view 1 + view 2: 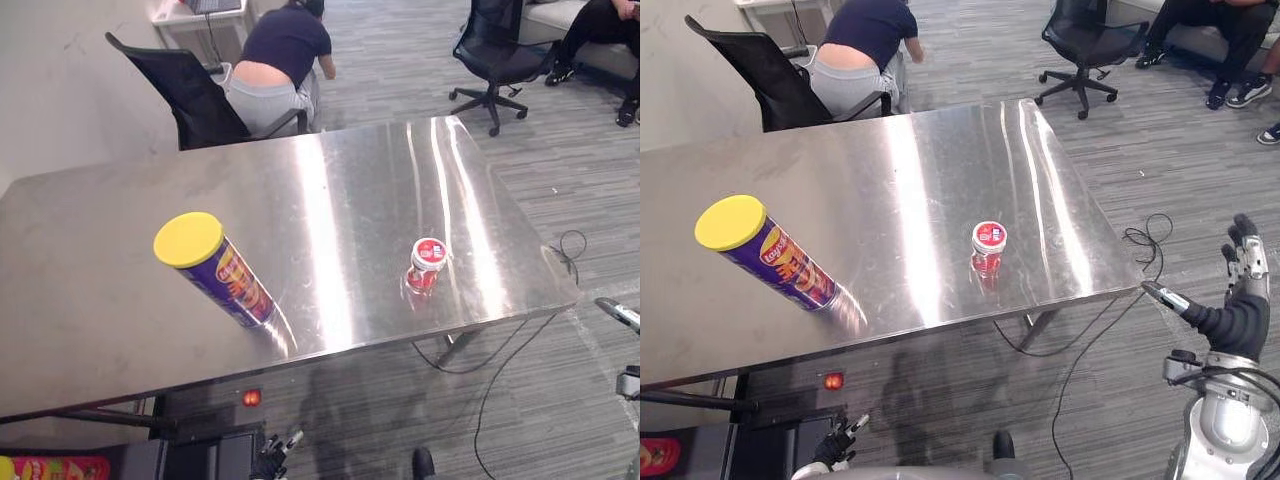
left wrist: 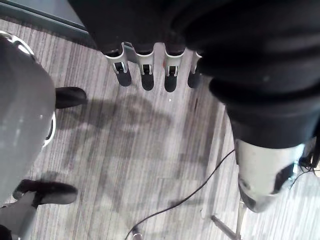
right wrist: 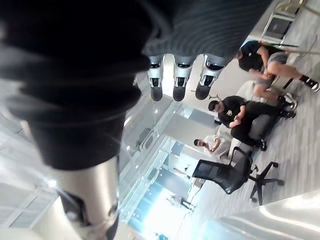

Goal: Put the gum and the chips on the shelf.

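The chips can (image 1: 215,270), a purple tube with a yellow lid, stands on the left part of the steel table (image 1: 330,180). The gum (image 1: 426,265), a small red and white tub, stands near the table's front right edge. My right hand (image 1: 1243,262) is raised off the table's right corner, well away from the gum, fingers straight and holding nothing; its fingers (image 3: 175,80) show spread in the right wrist view. My left hand (image 1: 835,445) hangs low under the table's front edge, its fingers (image 2: 145,72) straight over the floor and empty.
A black office chair (image 1: 185,95) and a crouching person (image 1: 275,65) are behind the table. Another office chair (image 1: 490,50) and seated people (image 1: 1230,40) are at the back right. A dark unit with a red light (image 1: 251,397) sits under the table.
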Robot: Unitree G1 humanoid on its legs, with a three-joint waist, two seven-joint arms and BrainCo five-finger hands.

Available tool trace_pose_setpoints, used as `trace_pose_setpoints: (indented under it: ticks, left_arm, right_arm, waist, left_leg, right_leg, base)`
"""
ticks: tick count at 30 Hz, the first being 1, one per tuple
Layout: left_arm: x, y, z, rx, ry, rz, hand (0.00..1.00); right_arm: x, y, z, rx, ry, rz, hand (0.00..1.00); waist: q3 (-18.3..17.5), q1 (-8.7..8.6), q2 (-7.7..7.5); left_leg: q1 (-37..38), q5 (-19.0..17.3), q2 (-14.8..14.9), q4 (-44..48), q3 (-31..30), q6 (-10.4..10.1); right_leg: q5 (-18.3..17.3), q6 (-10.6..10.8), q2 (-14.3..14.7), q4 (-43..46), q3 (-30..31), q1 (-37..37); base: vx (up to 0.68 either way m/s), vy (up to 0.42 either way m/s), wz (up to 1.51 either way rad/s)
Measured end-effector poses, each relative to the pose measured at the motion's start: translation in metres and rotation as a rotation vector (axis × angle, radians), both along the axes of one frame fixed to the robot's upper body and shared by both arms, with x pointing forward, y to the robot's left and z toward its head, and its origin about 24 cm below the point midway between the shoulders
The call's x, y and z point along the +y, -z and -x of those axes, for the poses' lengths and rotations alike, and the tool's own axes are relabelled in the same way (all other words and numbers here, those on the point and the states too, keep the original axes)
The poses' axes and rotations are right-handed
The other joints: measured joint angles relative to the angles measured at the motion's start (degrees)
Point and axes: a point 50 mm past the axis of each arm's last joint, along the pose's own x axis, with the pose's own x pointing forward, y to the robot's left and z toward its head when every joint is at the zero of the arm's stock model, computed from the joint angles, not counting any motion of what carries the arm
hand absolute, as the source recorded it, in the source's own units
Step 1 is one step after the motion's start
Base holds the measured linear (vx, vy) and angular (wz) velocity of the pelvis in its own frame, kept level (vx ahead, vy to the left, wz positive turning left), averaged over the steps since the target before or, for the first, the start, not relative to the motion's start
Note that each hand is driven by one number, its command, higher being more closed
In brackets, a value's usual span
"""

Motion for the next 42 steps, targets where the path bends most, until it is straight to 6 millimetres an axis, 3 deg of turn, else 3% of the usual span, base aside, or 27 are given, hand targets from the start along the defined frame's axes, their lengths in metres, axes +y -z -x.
trace_pose_setpoints:
  ticks: [3, 17, 31, 38, 42]
  left_arm:
    - [0.007, -0.001, -0.001, 0.000, 0.019, -0.023, 0.00]
    - [0.008, -0.003, -0.006, -0.009, 0.045, -0.046, 0.00]
    - [0.007, -0.004, -0.014, -0.021, 0.064, -0.065, 0.00]
    - [0.006, -0.005, -0.015, -0.021, 0.083, -0.068, 0.00]
    - [0.006, -0.006, -0.020, -0.038, 0.087, -0.070, 0.00]
  right_arm:
    - [0.010, -0.007, -0.011, -0.033, -0.099, -0.005, 0.00]
    - [0.028, -0.008, -0.025, -0.061, -0.250, -0.059, 0.00]
    - [0.042, 0.012, -0.044, 0.017, -0.338, -0.119, 0.00]
    - [0.036, 0.025, -0.052, 0.062, -0.302, -0.151, 0.00]
    - [0.035, 0.030, -0.053, 0.079, -0.284, -0.168, 0.00]
  waist:
    - [0.75, -1.16, -0.71]
    - [3.82, -1.10, -0.59]
    - [5.55, -1.08, -0.03]
    - [5.70, -0.99, 0.09]
    - [6.20, 0.34, 0.07]
  left_leg:
    - [-2.60, -0.43, -0.05, 2.04, -2.19, 0.59]
    - [-4.85, -0.82, -0.88, 3.11, -4.15, 1.32]
    - [-6.51, -0.33, -1.05, 3.13, -5.63, 2.07]
    - [-7.28, -0.12, -1.75, 3.78, -7.16, 2.39]
    - [-7.91, -0.12, -1.66, 4.51, -7.37, 2.39]
  right_leg:
    - [0.13, 0.18, -0.76, 0.08, -0.71, -1.09]
    - [0.84, 0.61, -1.73, 0.95, -1.22, -2.86]
    - [3.57, 0.05, -1.89, 0.76, -2.36, -3.89]
    - [4.36, -0.06, -2.70, 0.36, -3.78, -3.57]
    - [4.35, -0.05, -2.76, 0.29, -4.11, -3.73]
  base:
    - [-0.03, -0.052, 0.18]
    - [-0.04, -0.024, 0.04]
    - [-0.02, -0.015, 0.05]
    - [-0.04, -0.013, 0.09]
    - [-0.07, -0.033, 0.02]
